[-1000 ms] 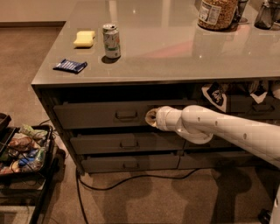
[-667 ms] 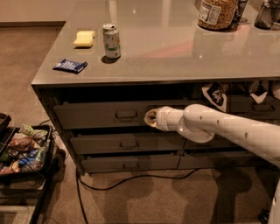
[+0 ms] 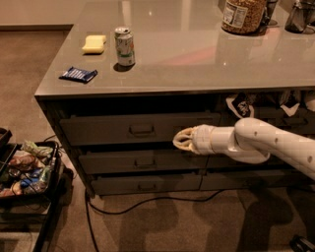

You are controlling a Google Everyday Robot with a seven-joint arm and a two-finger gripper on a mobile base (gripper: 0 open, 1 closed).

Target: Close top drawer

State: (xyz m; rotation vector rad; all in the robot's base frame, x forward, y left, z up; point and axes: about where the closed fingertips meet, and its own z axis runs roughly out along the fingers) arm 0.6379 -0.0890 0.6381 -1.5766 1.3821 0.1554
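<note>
The top drawer (image 3: 98, 130) is a wide grey front with a small rectangular pull handle (image 3: 141, 129), just under the counter edge. A dark gap runs above it and its inside is hidden. My gripper (image 3: 180, 140) is at the end of the white arm (image 3: 256, 142), which reaches in from the right. It points left and sits in front of the right part of the drawer front, right of and slightly below the handle. Whether it touches the front cannot be told.
Two shorter grey drawers (image 3: 140, 161) lie below. On the grey counter (image 3: 197, 54) stand a soda can (image 3: 125, 46), a yellow sponge (image 3: 94, 44), a blue packet (image 3: 78, 74) and a jar (image 3: 241, 15). A black cart with snacks (image 3: 27, 170) stands left. A cable (image 3: 147, 203) crosses the floor.
My gripper has shifted a little right and down along the drawer front, away from the handle. The drawer front looks unchanged.
</note>
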